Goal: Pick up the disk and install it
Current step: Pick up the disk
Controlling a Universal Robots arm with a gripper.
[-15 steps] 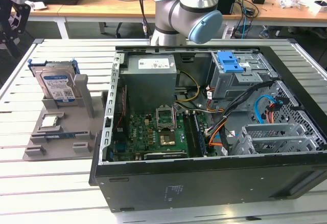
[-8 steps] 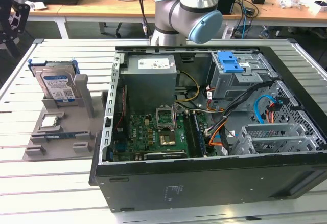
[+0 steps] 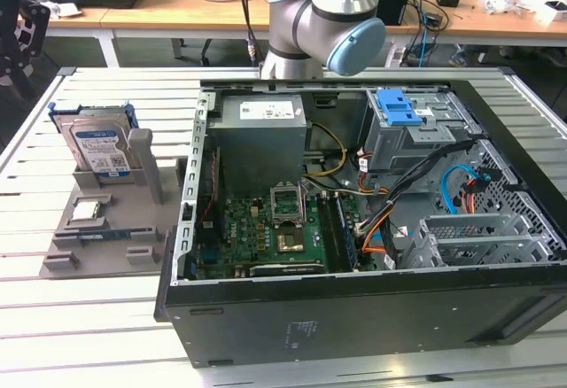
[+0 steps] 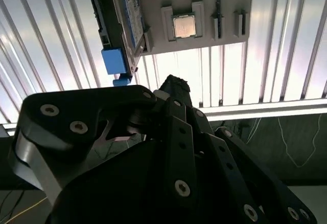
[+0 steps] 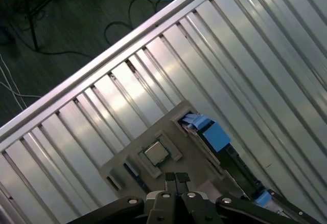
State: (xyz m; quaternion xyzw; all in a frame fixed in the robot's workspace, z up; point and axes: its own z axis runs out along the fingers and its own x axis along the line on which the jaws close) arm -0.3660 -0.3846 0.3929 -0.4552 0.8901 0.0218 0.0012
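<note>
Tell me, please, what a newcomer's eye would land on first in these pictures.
The open computer case dominates the exterior view's middle, motherboard exposed. At that view's left, the disk stands upright in a grey holder. In the first wrist view, the shut gripper hangs near that holder, holding nothing.

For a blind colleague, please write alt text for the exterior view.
The disk stands upright in a grey holder on the slatted table, at the exterior view's left of an open computer case; the robot arm rises behind.
</note>
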